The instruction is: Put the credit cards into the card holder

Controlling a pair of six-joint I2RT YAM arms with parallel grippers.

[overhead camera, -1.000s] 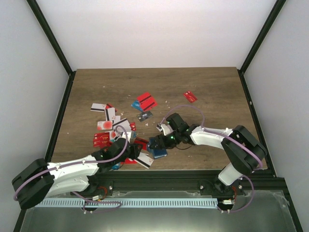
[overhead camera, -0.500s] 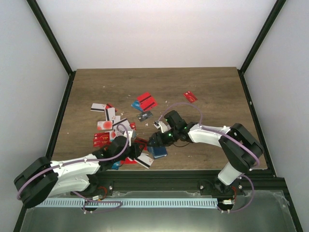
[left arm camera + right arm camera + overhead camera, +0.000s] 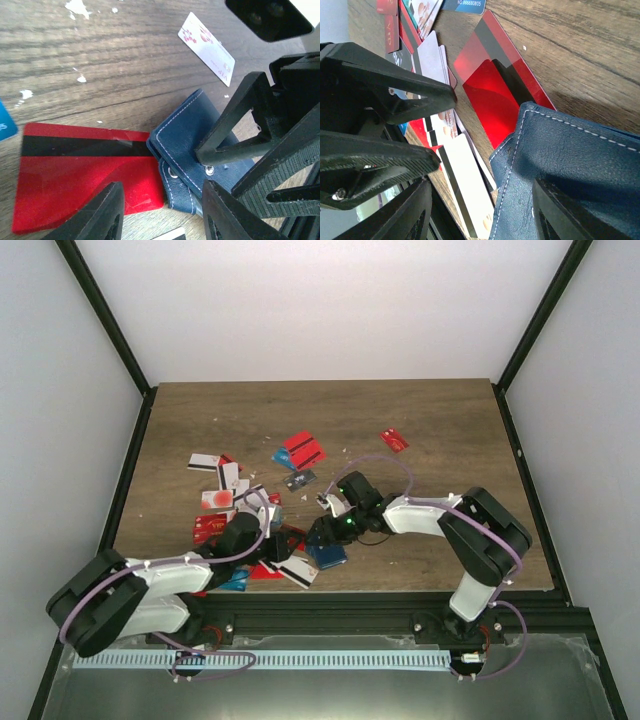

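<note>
The dark navy card holder point(image 3: 328, 554) point(image 3: 192, 135) point(image 3: 580, 165) lies shut near the table's front, its tab clasp toward my left gripper. My left gripper point(image 3: 283, 556) point(image 3: 162, 192) is open, its fingers astride the tab and the corner of a red striped credit card point(image 3: 85, 175) point(image 3: 495, 95), gripping nothing. My right gripper point(image 3: 322, 533) point(image 3: 482, 192) is open; one finger rests on the holder's top, the other stands over white credit cards point(image 3: 465, 175). Each gripper's fingers show in the other's wrist view.
Loose credit cards are scattered across the table: a red pair point(image 3: 302, 450), one red card far right point(image 3: 394, 440), a red and white cluster at left point(image 3: 215, 500). A white patterned card point(image 3: 207, 45) lies past the holder. The table's front edge point(image 3: 400, 590) is close.
My left arm has drawn in toward the holder and its jaws have spread a little wider. My right arm's elbow has shifted left; its gripper stays on the holder.
</note>
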